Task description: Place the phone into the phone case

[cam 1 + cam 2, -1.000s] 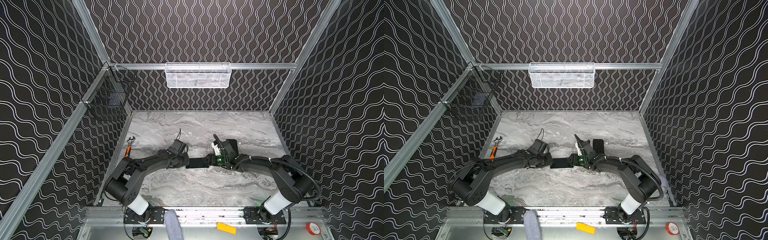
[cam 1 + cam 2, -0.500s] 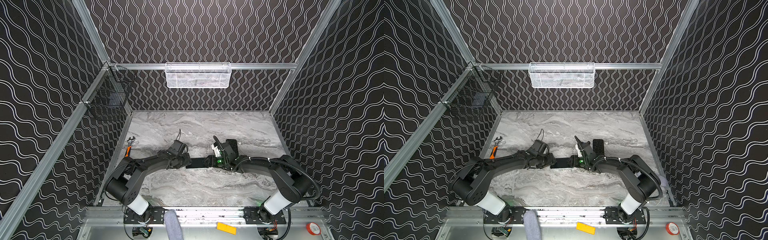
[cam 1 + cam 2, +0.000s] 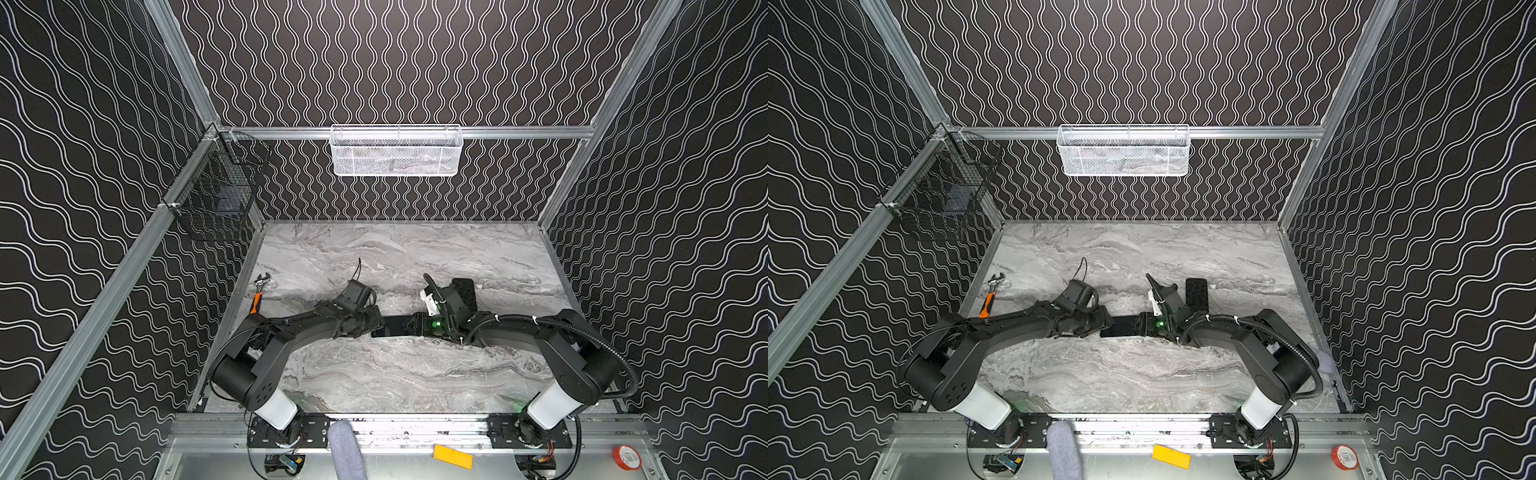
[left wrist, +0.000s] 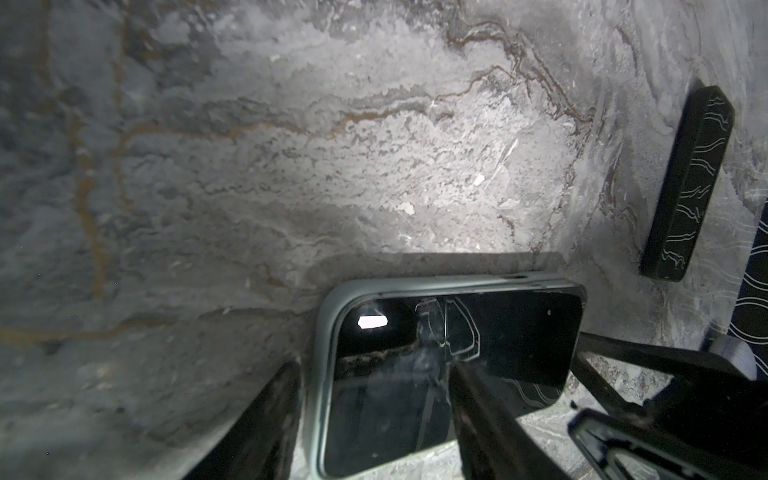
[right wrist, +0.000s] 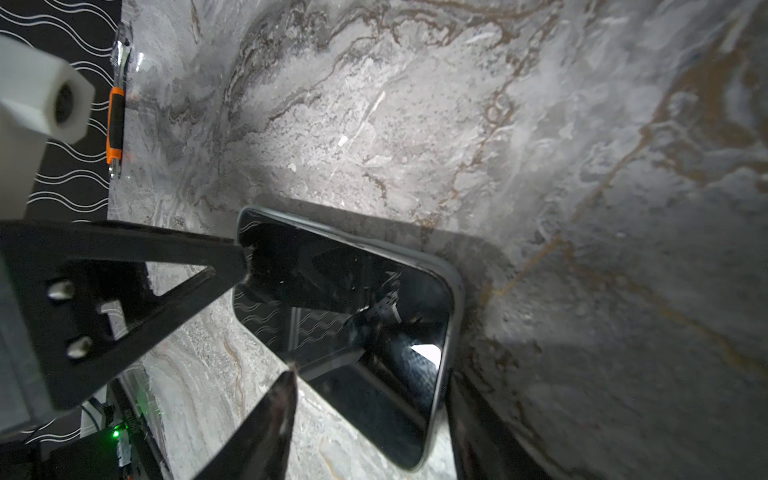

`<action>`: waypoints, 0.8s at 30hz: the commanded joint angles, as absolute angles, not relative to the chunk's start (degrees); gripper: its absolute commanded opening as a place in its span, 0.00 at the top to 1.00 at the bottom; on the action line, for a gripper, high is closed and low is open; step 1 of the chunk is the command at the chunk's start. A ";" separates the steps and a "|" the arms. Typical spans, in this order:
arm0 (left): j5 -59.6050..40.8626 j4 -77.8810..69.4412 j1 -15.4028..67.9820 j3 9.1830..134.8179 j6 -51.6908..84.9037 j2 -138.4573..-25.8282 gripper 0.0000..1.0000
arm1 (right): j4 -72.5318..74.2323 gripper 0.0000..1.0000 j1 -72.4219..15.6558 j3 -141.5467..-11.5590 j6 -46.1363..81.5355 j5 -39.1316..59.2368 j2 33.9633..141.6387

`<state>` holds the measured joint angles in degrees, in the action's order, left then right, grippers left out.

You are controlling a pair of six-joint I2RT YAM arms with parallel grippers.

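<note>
While left jaws, right jaws stand spread at phone ends, phone case rim partly hidden; seating unclear.

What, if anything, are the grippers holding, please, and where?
It cannot be told: the right gripper straddles the cased phone across its width near one end, contact unclear; the left gripper is at its other end, contact also unclear.

The phone has a glossy black glass face that mirrors the light, and the phone case looks like smooth, matt grey-green rubbery plastic. The table is grey veined marble-look stone with a dull, slightly grainy finish; the wrench shows bright metal and an orange rubbery grip, and the basket is white-coated metal mesh
</note>
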<state>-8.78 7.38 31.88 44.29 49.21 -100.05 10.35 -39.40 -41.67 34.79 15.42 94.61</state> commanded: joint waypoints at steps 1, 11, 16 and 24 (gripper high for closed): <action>-9.25 5.79 31.76 44.82 48.70 -100.11 0.39 | 11.21 0.41 -39.72 -42.34 34.81 14.15 93.59; -8.88 6.24 31.81 44.97 48.51 -99.31 0.39 | 9.89 0.41 -39.73 -43.06 34.61 13.13 94.02; -9.07 5.90 31.80 45.00 48.52 -99.58 0.39 | 10.58 0.41 -39.81 -43.04 34.86 13.78 94.81; -9.10 5.84 31.75 45.19 48.52 -99.75 0.39 | 10.98 0.41 -40.09 -43.24 34.95 14.24 95.11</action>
<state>-8.71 7.60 31.88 44.66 49.15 -99.50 10.11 -39.79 -42.76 34.76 13.17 95.04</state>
